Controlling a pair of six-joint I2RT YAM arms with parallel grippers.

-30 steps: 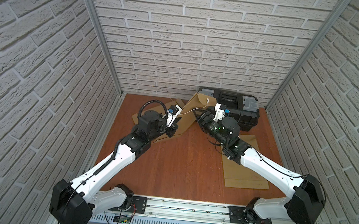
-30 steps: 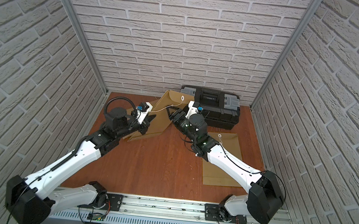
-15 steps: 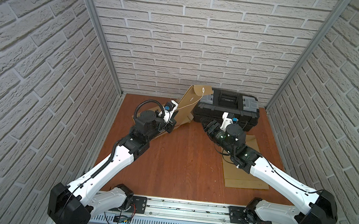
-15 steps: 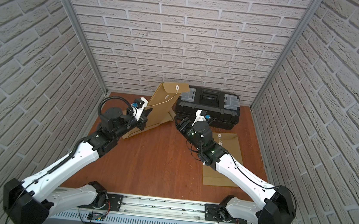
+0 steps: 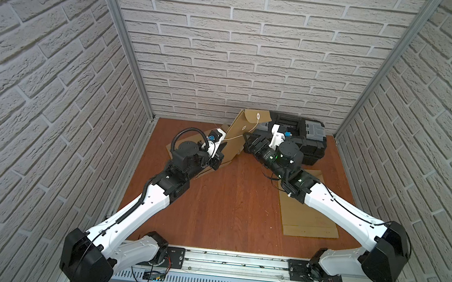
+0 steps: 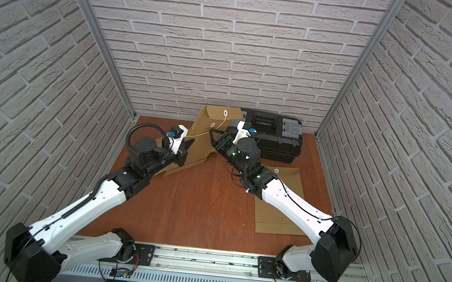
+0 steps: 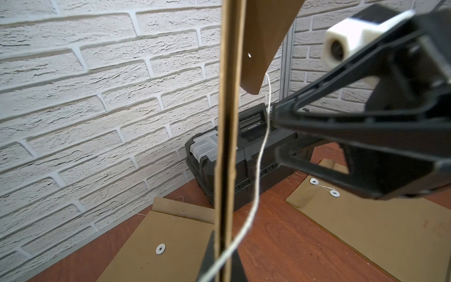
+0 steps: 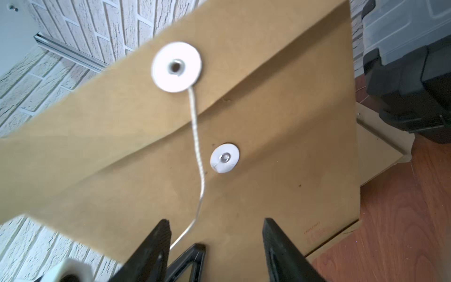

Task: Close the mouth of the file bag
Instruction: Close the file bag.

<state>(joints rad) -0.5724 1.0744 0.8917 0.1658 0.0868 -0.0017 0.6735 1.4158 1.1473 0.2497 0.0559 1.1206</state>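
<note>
One brown file bag (image 5: pixel 233 151) is held upright above the wooden table (image 5: pixel 227 204) beside one black toolbox (image 5: pixel 312 144), its edge pinched by the closed left gripper (image 6: pixel 187 146). Two white discs (image 8: pixel 176 66) and one loose string (image 8: pixel 199 146) are carried on its face. The right gripper (image 8: pixel 214 227) is seen just before it, jaws spread. Two further bags (image 5: pixel 307 220) lie flat.

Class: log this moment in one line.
left gripper: shut on file bag, held upright | right gripper: open, facing it | string: unwound
</note>
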